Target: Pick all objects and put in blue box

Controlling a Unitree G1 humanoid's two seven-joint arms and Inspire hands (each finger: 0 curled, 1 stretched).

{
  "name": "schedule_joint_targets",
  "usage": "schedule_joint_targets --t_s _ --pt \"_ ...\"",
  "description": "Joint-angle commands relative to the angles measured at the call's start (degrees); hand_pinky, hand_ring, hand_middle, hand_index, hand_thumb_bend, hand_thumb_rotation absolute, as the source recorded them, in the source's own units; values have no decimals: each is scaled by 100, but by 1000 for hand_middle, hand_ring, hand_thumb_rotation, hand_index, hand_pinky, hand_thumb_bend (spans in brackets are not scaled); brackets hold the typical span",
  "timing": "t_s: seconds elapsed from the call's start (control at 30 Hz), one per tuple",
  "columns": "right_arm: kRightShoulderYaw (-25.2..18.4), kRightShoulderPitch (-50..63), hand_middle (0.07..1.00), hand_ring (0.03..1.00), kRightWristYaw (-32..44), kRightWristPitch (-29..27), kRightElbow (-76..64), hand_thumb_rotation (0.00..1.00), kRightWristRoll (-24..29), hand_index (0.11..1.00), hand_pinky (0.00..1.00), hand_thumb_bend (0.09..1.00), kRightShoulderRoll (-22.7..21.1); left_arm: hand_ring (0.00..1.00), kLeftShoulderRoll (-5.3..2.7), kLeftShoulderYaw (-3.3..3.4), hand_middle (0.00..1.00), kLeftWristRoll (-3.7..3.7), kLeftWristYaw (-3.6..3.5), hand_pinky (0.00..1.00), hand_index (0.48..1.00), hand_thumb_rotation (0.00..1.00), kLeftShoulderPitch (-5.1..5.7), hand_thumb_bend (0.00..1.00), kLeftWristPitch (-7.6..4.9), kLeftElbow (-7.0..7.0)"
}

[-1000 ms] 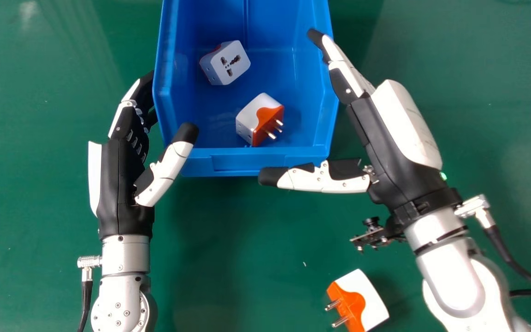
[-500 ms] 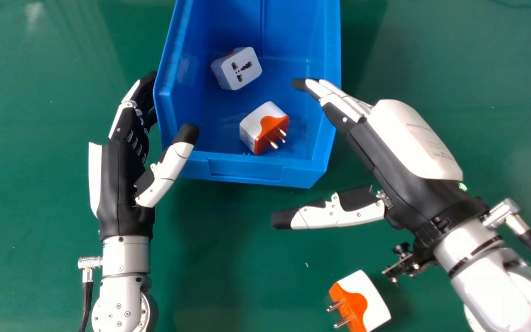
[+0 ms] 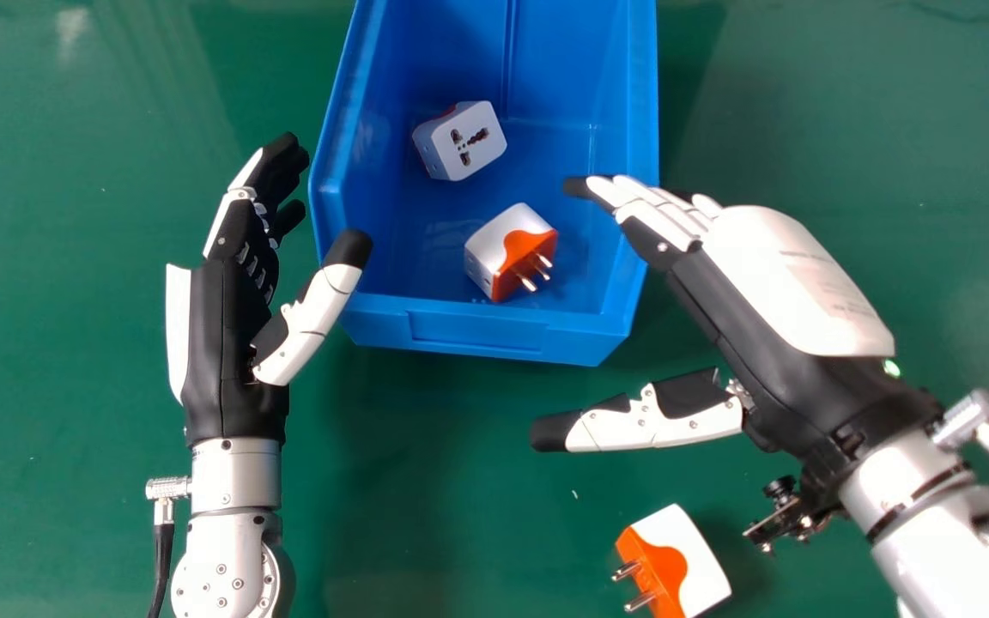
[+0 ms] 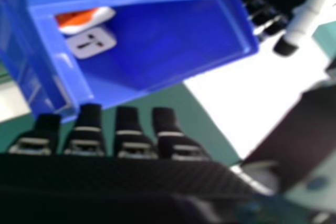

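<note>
Two down, one to go: in the head view, you are looking at a blue box (image 3: pixel 477 330) that is standing on the green desk (image 3: pixel 426 489), with two travel adapters lying apart inside it. The white socket-faced adapter (image 3: pixel 469 142) is sitting deeper in, while the orange-and-white adapter (image 3: pixel 503 245) is resting nearer the front wall, its pins showing. A third adapter (image 3: pixel 683 554) is lying on the desk outside, near the view's bottom edge, its pins pointing toward the view's left. Your right hand (image 3: pixel 761 352) is hovering by the box's right wall, fingers stretched, thumb spread wide, gripping nothing. Your left hand (image 3: pixel 233 343) is idling beside the left wall, relaxed and empty. By the look of it, you are standing about two-thirds through the visible load, and the last piece is calling for your right hand to be drawing back toward you.
</note>
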Motion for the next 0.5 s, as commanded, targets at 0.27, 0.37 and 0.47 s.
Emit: schedule_joint_targets --t_s 0.27,0.37,0.47 --pt "-127 -142 995 992 -2654 -1508 1148 496 -343 984 955 806 674 905 -44 -28 870 42 24 894 836 507 4 808 -128 -75" --pt "-152 -158 997 995 -2872 -1757 1258 493 -338 990 968 805 680 903 -51 -33 869 3 -20 890 836 510 28 809 -103 -100" --pt "-174 -160 999 998 -2962 -1934 1319 491 -325 995 984 806 667 904 -50 -33 870 26 -6 888 836 512 42 814 -122 -102"
